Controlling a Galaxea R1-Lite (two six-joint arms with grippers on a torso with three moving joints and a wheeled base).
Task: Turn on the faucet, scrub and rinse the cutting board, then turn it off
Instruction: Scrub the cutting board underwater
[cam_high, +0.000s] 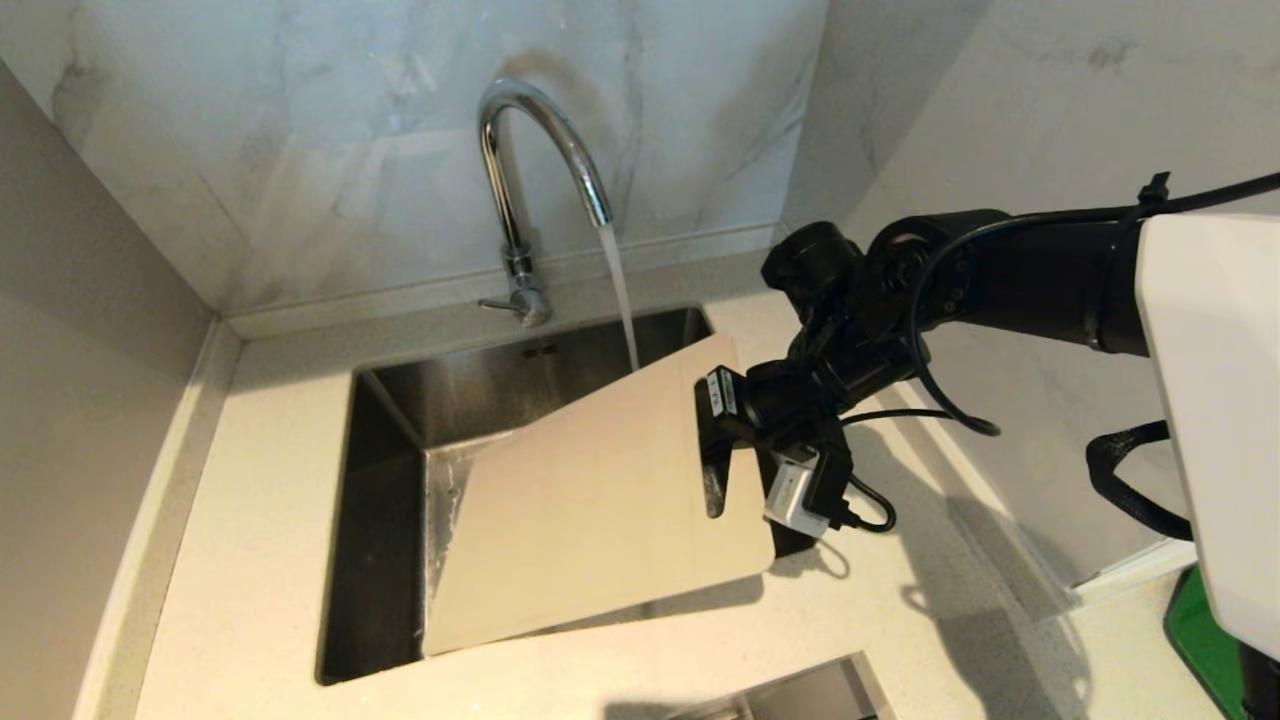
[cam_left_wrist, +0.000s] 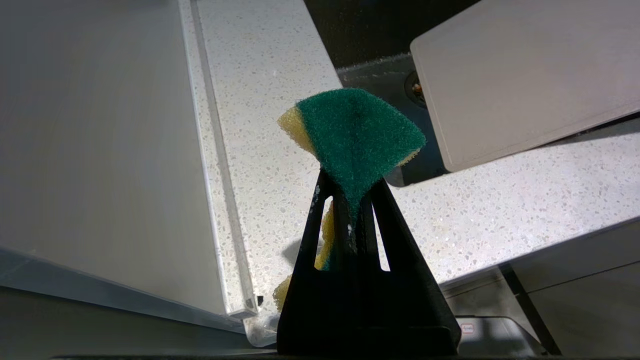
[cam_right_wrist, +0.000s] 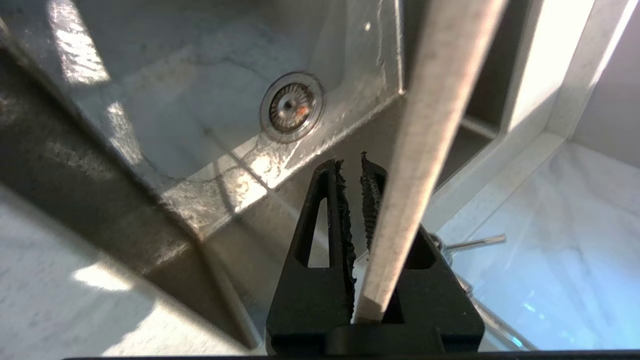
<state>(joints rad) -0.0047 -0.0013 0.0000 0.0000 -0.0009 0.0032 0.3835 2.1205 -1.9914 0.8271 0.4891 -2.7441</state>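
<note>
Over the sink (cam_high: 385, 430), the board (cam_high: 590, 500) tilts, long axis running up-right; right gripper (cam_high: 715, 455) clamps its slot edge; left gripper (cam_left_wrist: 350, 210) pinches a sponge (cam_left_wrist: 355, 132).

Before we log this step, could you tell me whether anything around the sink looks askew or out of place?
Only the cutting board is askew: held by the right gripper, it tilts over the sink, one corner under the running faucet, a near corner overhanging the counter. The left gripper holds the sponge off to the side.
</note>
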